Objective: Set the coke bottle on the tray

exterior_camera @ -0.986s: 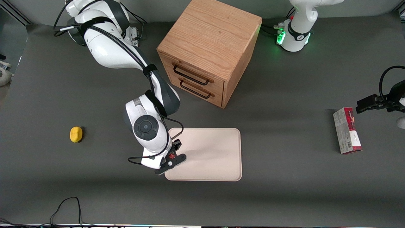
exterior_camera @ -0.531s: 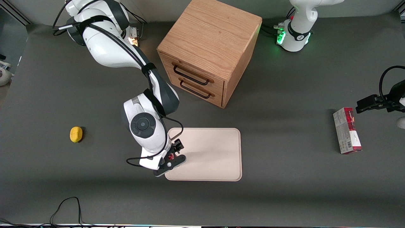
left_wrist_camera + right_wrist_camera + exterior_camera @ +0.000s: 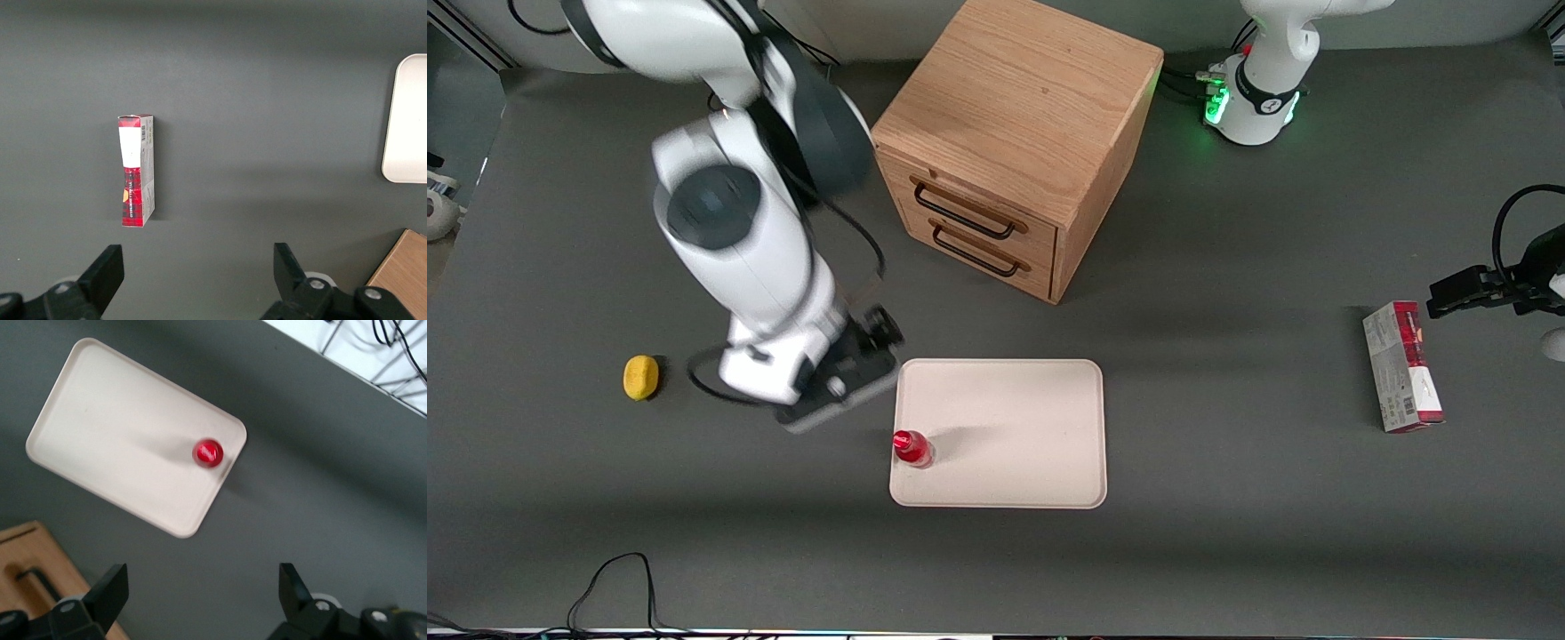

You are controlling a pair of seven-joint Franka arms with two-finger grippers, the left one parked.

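Motion blurs the gripper [image 3: 838, 384] above the bench [image 3: 1227, 551] beside the tray [image 3: 1014, 418], smearing its outline.

1. The coke bottle [image 3: 912, 447] is red.
2. The tray [image 3: 1023, 418] is plain cream.
3. The lemon-like object [image 3: 640, 377] is yellow.
4. The carton box [image 3: 1402, 366] is red and white.
5. The drawer cabinet [image 3: 1005, 133] shows tan wood grain with black handles.
6. The end effector [image 3: 200, 603] has black fingers.
7. The table [image 3: 1227, 533] is dark grey.

The tiny red plastic coke bottle [image 3: 912, 448] is standing upright on the large flat cream tray [image 3: 1014, 418], at its edge nearest the end effector [image 3: 845, 378], which is hanging open above the dark grey counter [image 3: 1227, 533], just beside the tray.
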